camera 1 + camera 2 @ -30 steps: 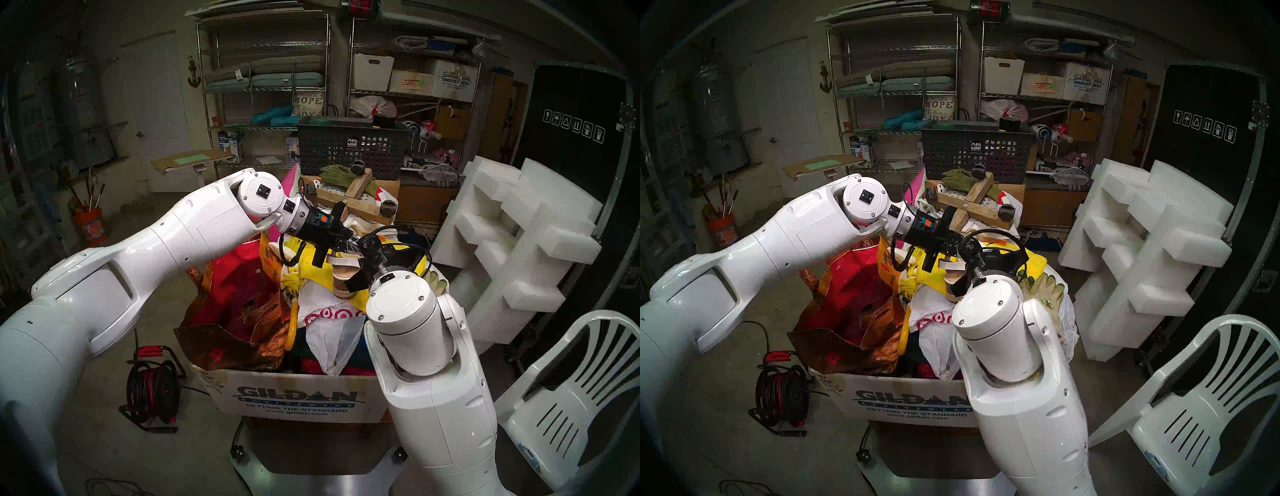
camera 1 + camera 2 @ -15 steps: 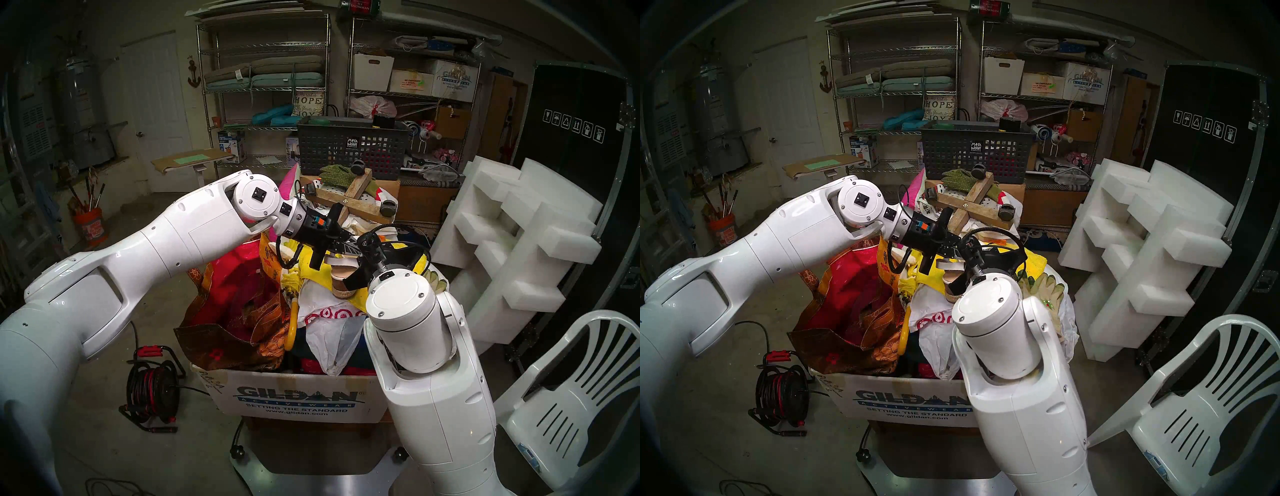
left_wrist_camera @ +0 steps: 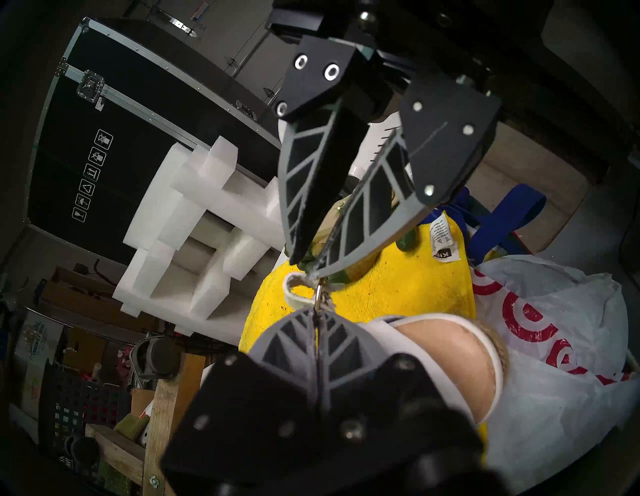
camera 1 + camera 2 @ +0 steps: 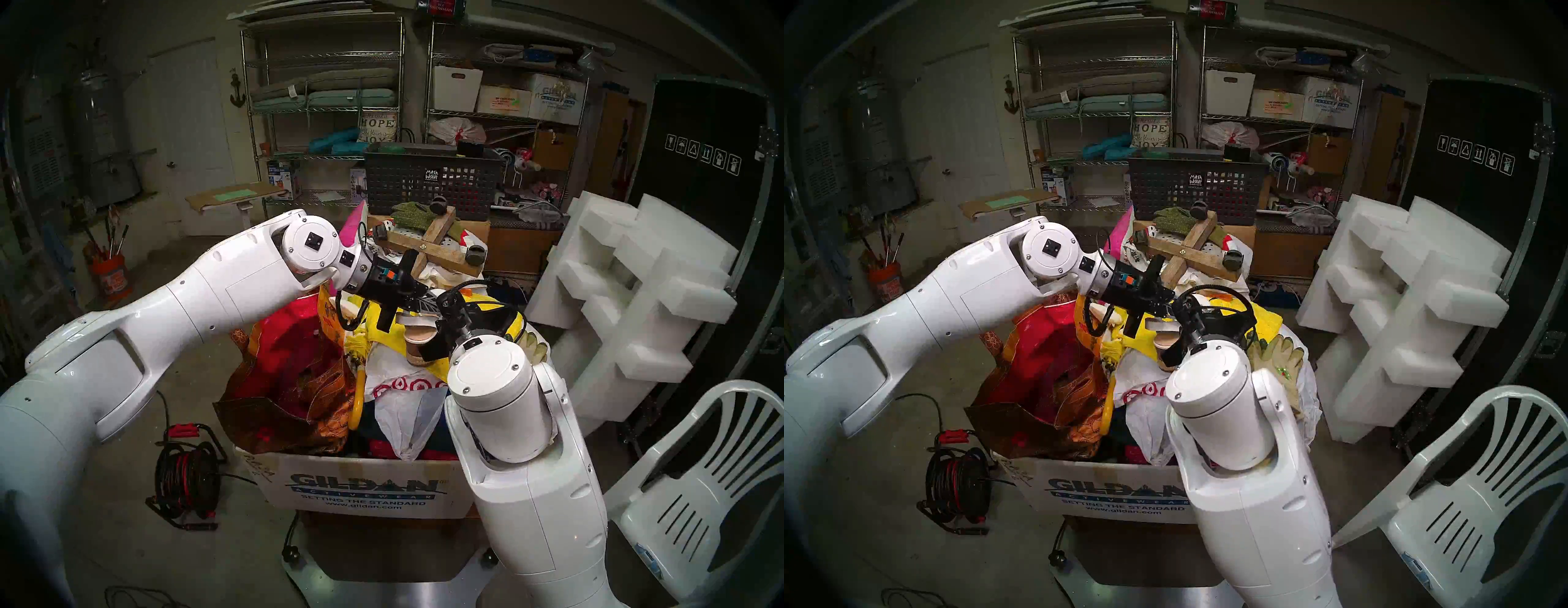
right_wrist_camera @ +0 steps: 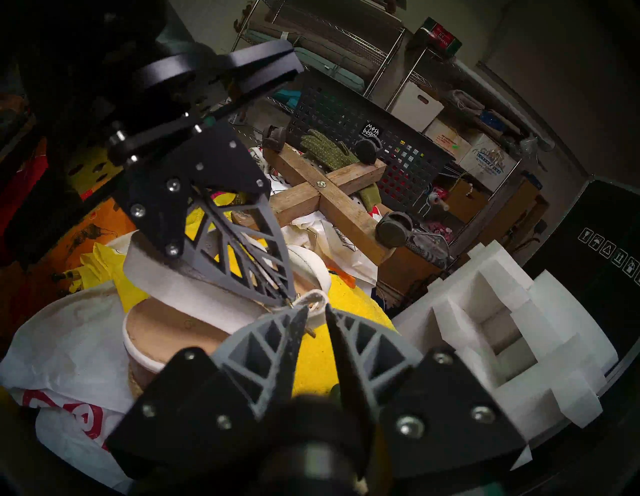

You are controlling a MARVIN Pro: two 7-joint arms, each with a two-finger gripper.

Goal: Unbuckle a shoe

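The shoe (image 4: 418, 335) is a wedge sandal with a cream insole (image 3: 440, 350) and white straps. It lies on a yellow towel (image 3: 398, 287) on top of the pile in the box. My left gripper (image 3: 317, 313) is shut on the metal buckle (image 3: 319, 294) of the thin ankle strap. My right gripper (image 5: 316, 308) faces it tip to tip, its jaws part open at the white strap end (image 5: 317, 298). The two grippers' tips almost touch above the heel. The head views show the left gripper (image 4: 432, 303) over the shoe; the right wrist hides the contact there.
A Gildan box (image 4: 360, 488) holds bags, including a Target bag (image 4: 403, 386) and a red bag (image 4: 288, 348). A wooden caster cross (image 4: 428, 246) and a dark mesh basket (image 4: 428, 182) stand behind. Foam blocks (image 4: 636, 288) and a white chair (image 4: 700, 488) are to the right, a cable reel (image 4: 186, 475) to the left.
My left arm has drawn back a little to the left with the buckle still held. The right wrist has barely moved. The shoe has stayed in place.
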